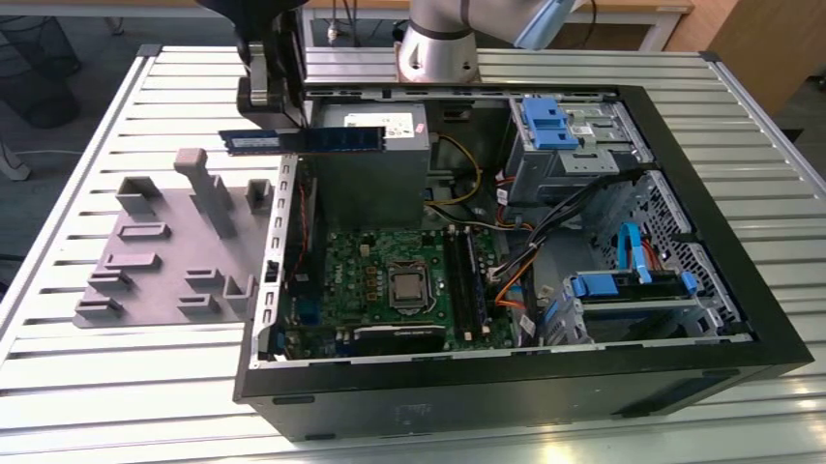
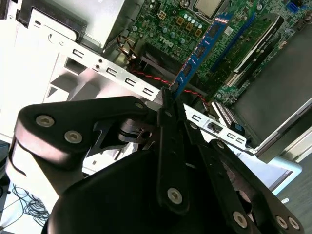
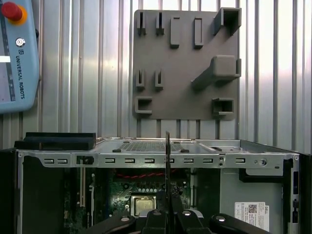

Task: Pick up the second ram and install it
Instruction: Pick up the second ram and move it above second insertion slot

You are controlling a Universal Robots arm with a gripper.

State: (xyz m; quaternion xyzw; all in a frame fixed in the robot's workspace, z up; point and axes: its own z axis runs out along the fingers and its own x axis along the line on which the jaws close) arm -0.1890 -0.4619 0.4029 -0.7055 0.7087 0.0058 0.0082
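The gripper is closed on the ram, pinching it near the middle of its length. In the exterior view the ram hangs level in the air, its blue-green face with black chips turned to the camera. It sits above the case's wall on the exterior view's left. One end reaches out over the table; the other end lies in front of the grey power supply.

In the second wrist view the fingers meet on the ram, which points away toward the motherboard. In the first wrist view the ram appears edge-on as a thin dark line rising from the gripper.

Below, inside the open case, the green motherboard lies flat, with long black slots beside its processor. A grey fixture plate rests on the table just beside the case. A blue pendant lies on the table in the first wrist view.
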